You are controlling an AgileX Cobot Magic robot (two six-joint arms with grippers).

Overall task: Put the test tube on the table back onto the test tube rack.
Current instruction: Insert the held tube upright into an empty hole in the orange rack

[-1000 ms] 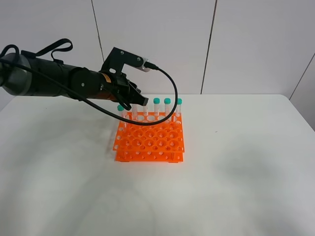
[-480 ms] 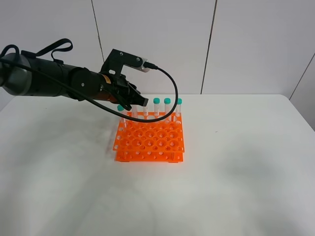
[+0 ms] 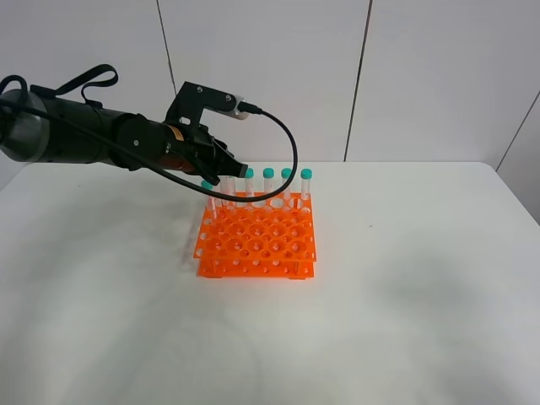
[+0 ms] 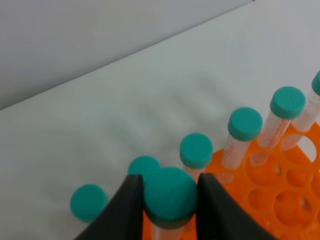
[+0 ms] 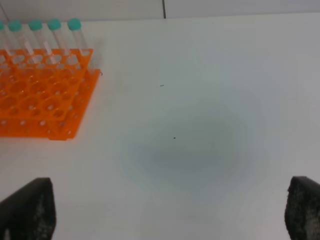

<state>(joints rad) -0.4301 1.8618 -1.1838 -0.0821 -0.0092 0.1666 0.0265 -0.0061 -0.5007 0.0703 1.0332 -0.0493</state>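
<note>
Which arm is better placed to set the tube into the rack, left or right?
Left. The left gripper is shut on the test tube at its cap, right at the test tube rack. The right gripper is open, empty, and well away from it.

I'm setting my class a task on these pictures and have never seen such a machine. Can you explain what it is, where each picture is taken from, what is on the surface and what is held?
It is a robot with two arms, each ending in two fingers. The wide picture comes from a camera mounted high; the other two from cameras on the wrists. On the white table stands an orange test tube rack with green-capped tubes along its back row. The left fingers grip one test tube by its cap, at the rack's back edge. The right fingers are open, holding nothing.
</note>
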